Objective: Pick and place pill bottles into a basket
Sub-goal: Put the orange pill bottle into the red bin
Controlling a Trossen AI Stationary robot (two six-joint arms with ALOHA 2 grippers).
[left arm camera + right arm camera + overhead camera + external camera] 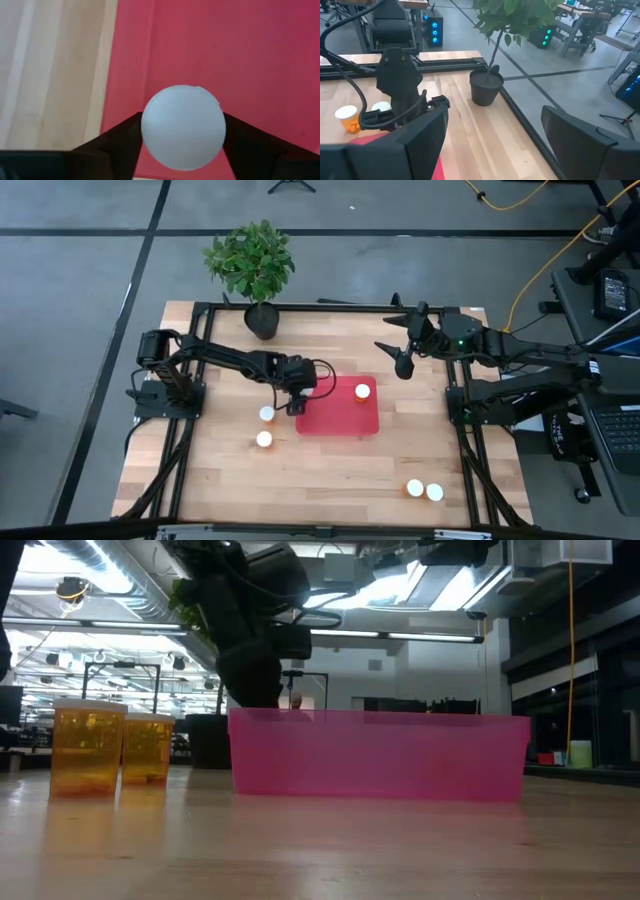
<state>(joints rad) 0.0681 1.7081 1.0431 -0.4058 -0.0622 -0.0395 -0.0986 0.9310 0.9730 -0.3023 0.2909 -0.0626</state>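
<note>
The red tray [340, 418] lies mid-table, and one white-capped orange bottle [362, 391] stands in it. My left gripper [297, 406] is over the tray's left end, opening around another bottle whose white cap [182, 127] fills the gap between the fingers. Two bottles [266, 413] [264, 439] stand on the wood left of the tray; they also show in the low view [88, 750] [147, 748]. Two more [415, 488] [434, 492] stand near the front right. My right gripper [405, 352] is open and empty, raised at the far right. My left gripper is letting go of the bottle at the rim of its round white cap [150, 131], one finger [117, 147] on each side. The fingers come from above, pointing down. The bottle stands upright under them, over the tray floor [240, 55] by its left rim. The cap hides its base.
A black plant pot [262, 320] with a green plant stands at the far edge, left of centre. Dark frame rails [465, 440] run along both table sides. Bare wood lies in front of the tray and between it and the right rail.
</note>
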